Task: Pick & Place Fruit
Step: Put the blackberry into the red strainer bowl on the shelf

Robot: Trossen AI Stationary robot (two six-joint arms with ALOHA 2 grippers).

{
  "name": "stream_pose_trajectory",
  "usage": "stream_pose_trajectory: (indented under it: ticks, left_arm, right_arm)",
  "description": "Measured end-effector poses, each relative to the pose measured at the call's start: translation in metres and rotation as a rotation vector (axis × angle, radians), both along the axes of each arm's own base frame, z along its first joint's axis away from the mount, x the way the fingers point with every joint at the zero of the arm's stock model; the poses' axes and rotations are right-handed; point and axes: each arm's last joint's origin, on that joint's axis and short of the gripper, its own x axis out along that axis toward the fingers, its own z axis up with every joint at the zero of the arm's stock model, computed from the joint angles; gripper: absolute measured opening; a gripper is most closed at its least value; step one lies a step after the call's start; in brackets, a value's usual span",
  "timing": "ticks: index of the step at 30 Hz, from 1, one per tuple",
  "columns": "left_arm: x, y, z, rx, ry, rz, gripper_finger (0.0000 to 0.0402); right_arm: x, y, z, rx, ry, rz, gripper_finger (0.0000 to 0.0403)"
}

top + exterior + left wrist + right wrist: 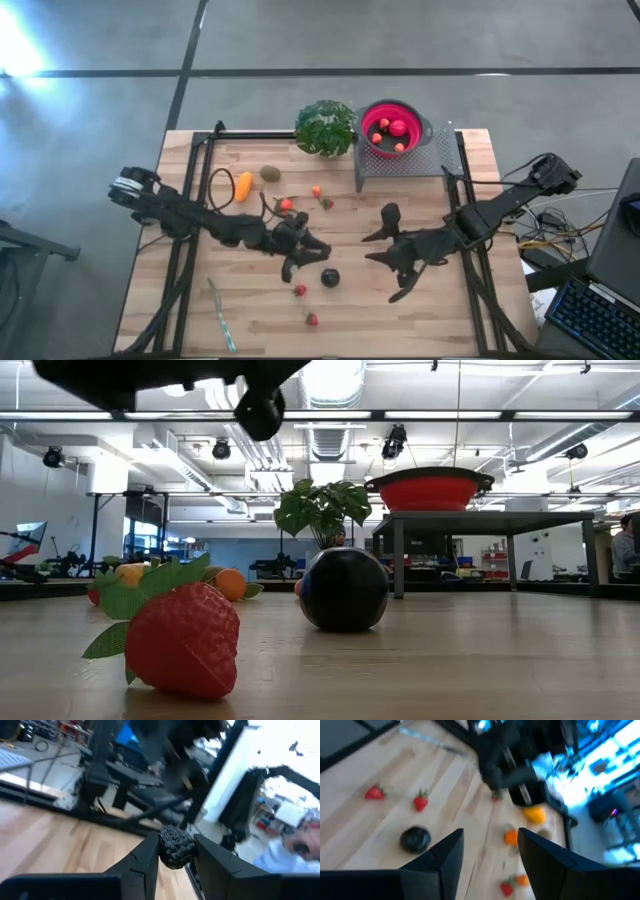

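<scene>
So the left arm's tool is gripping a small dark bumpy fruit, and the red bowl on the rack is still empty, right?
Not quite. The left tool does grip a small dark bumpy fruit, but the red bowl on the rack isn't empty: the high view shows several small fruits inside it already.

Beyond the left jaws, which pinch a dark bumpy fruit (176,846), a blurred person (295,851) is cut off at the edge. Fruit past the right jaws is smeared.
</scene>
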Motion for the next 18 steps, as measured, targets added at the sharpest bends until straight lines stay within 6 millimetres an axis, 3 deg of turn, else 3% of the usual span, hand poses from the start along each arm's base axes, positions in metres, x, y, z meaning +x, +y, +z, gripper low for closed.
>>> stream_pose_trajectory:
  ticks: [8,18]
  left_arm:
    - [0.015,0.012,0.032,-0.009,-0.104,-0.017,0.0113]
    - [0.04,0.017,0.055,0.073,-0.137,-0.036,0.0113]
  right_arm:
    - [0.007,0.004,0.005,-0.083,-0.131,0.07,0.0224]
    - [0.008,0.004,0.01,-0.125,-0.186,0.068,0.0228]
